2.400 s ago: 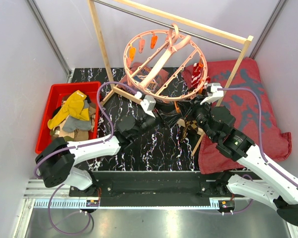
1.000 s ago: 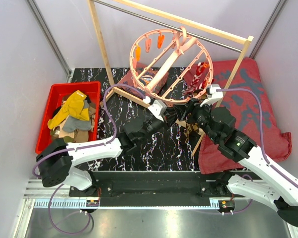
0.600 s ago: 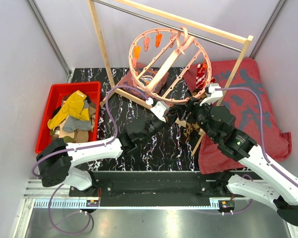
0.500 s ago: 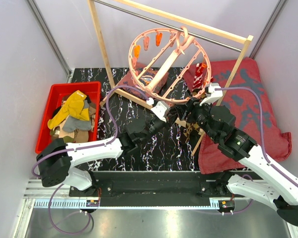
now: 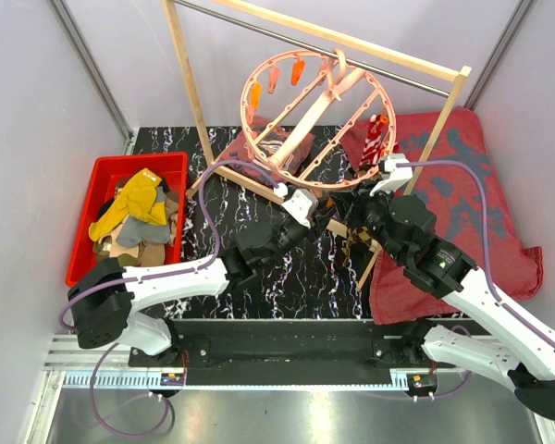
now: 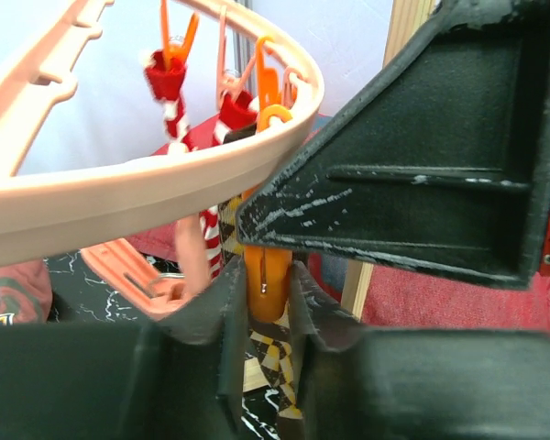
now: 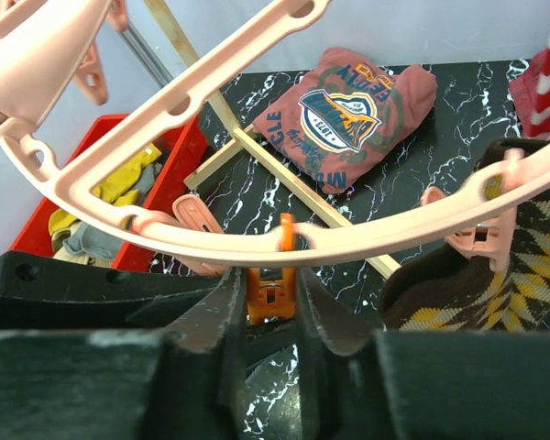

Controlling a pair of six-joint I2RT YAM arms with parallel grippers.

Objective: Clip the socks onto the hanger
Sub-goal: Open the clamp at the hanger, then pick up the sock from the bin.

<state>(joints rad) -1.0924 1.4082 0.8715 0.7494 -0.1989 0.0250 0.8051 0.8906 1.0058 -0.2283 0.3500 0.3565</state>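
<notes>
The salmon-pink ring hanger [image 5: 279, 104] hangs tilted from the wooden rack. My left gripper [image 5: 322, 218] and right gripper [image 5: 353, 215] meet at its lower rim. In the left wrist view the gripper [image 6: 268, 291] is shut on an orange clip [image 6: 269, 280], with a brown-tan argyle sock [image 6: 277, 356] below it. In the right wrist view the gripper [image 7: 271, 295] is shut on an orange clip [image 7: 272, 298] under the rim [image 7: 385, 240]. The argyle sock [image 7: 495, 280] hangs from a pink clip [image 7: 481, 240]. A red-white striped sock [image 5: 377, 139] is clipped at the right rim.
A red bin [image 5: 85, 217] at the left holds a mustard sock [image 5: 139, 197], a grey sock [image 5: 144, 231] and others. The wooden rack [image 5: 187, 74] stands around the hanger. A dark-red patterned cloth [image 5: 467, 199] lies at the right, a folded shirt [image 7: 348, 110] behind.
The hanger has swung a little to the right. My left gripper has stayed at the lower rim beside the right gripper. In the last half second little has moved.
</notes>
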